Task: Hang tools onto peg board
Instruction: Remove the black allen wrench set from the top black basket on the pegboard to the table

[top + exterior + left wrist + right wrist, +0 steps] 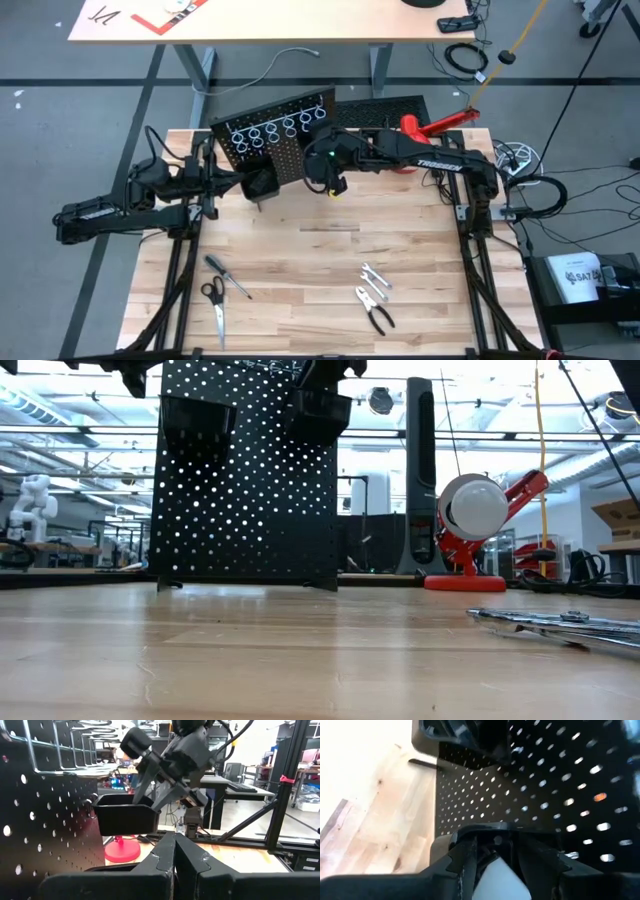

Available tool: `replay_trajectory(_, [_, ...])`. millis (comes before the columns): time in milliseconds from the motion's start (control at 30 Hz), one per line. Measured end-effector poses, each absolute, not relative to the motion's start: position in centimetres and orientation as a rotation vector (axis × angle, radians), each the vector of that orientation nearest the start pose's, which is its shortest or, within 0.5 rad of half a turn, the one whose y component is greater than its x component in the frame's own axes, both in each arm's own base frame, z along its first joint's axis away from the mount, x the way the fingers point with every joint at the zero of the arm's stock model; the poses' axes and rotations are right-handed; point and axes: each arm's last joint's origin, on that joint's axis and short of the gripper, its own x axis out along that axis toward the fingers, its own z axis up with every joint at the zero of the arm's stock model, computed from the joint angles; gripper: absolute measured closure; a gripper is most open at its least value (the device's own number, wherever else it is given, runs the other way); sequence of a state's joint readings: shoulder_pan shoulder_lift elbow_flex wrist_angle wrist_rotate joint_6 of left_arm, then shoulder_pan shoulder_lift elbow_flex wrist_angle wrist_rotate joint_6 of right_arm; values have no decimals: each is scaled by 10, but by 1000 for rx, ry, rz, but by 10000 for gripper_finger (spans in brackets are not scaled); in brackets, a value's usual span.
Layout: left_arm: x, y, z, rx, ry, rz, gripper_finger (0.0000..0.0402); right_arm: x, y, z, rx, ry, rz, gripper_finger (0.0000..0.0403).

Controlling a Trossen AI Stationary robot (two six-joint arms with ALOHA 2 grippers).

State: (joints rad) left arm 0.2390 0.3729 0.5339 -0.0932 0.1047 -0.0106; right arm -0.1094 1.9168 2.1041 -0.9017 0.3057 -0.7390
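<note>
Black perforated peg board (275, 135) is seen standing upright at the far side of the wooden bench (320, 270), while scissors (215, 305), screwdriver (228, 275), pliers (377, 310) and wrench (374, 277) lie flat near its front edge. Right hand (333, 183) is positioned over a black bin (125, 817) on the board, its fingers partly open at the bin's rim. Left hand (175, 851) is held fully closed and empty beside the board's other bin (262, 184).
</note>
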Motion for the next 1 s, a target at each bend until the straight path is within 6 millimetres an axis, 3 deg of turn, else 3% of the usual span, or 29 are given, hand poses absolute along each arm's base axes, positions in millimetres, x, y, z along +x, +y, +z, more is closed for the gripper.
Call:
replay_trajectory(300, [101,21,305,1,-68,134,388,417,-58,381,-738,856,-102,279])
replay_trajectory(633, [100,21,305,1,-67,134,388,421,-58,378,-720,847,-108,394])
replay_trajectory(1000, [100,21,304,0,-65,133,388,419,-55,381,-719,839,-120,402])
